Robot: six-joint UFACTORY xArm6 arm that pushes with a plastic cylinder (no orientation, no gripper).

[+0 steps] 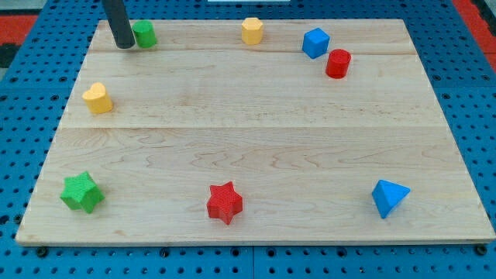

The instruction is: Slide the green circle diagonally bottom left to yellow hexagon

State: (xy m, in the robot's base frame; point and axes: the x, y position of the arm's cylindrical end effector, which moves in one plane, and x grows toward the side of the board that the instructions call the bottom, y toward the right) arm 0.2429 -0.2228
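Observation:
The green circle is a short green cylinder at the view's top left of the wooden board. My tip is right against its left side. The yellow hexagon sits at the view's top centre, well to the right of the green circle. The rod comes down from the view's top edge.
A yellow heart lies at the left. A green star is at the bottom left, a red star at the bottom centre, a blue triangle at the bottom right. A blue block and red cylinder sit at the top right.

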